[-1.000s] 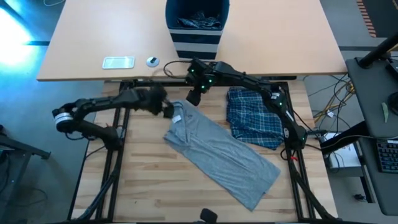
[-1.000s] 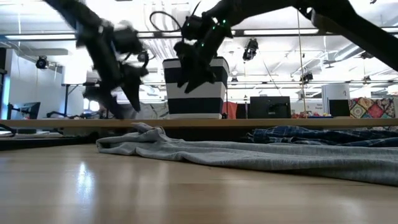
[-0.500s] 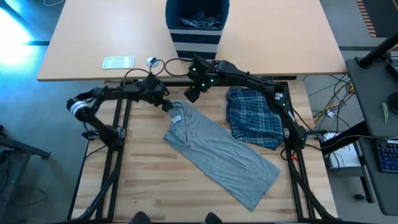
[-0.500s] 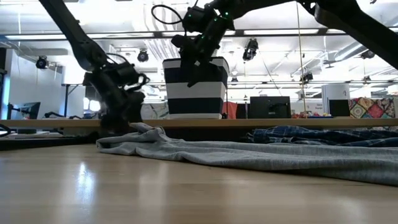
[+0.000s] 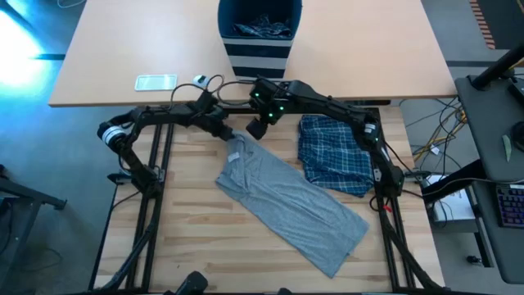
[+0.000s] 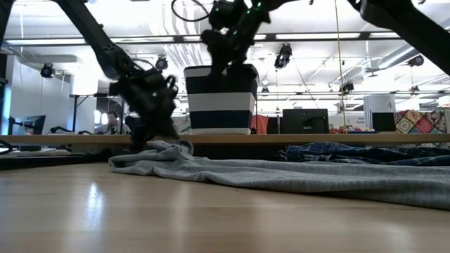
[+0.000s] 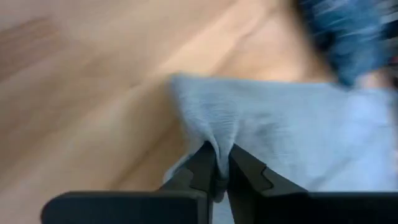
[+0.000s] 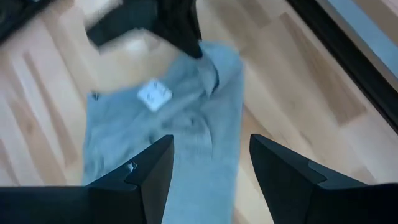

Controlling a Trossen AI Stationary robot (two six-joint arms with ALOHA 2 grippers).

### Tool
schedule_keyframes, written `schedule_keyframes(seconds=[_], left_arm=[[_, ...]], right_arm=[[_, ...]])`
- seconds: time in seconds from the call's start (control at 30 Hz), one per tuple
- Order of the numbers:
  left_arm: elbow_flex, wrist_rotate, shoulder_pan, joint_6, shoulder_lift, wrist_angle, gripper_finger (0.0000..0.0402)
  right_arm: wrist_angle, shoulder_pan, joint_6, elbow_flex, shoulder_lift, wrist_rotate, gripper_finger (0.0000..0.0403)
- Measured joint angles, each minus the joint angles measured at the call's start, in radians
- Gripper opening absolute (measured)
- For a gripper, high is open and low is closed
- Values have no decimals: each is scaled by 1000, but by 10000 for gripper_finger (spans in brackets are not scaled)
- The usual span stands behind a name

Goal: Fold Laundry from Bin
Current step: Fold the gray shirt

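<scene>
- Bright, even overhead light; ceiling strip lamps (image 6: 309, 35) glaring above the bin (image 6: 221, 98).
- Cyan glow left of the desk (image 5: 123, 49).
- Heavy motion blur across both wrist views.
- Soft foreground table (image 6: 140, 211), faint sheen.

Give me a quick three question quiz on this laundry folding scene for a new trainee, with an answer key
1. True or false: the left gripper is shut on an edge of the grey T-shirt.
2. Which garment lies beside the grey T-shirt on the wooden table?
A. a red towel
B. the blue plaid garment
C. a white sock
3. Fill in: the right gripper hangs above the T-shirt's collar end with its fingers ____.

Key
1. True
2. B
3. open
</scene>
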Motion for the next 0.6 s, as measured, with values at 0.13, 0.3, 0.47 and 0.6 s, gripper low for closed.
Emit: schedule_keyframes(seconds=[0.13,0.3,0.47,0.6], left_arm=[[66,54,-80,-66,-9,-8,6],[188,-54,-250,-125,24,-13,9],[335,-198,-372,-131,117,-35,39],[431,-211,-405,-138,204,-80,97]], right_arm=[[-138,11,-70,0,-48,33,206],[-242,35,-180,-25,-85,132,206],[-196,59,-434,-158,-157,155,206],[-32,56,-544,-378,-285,149,206]])
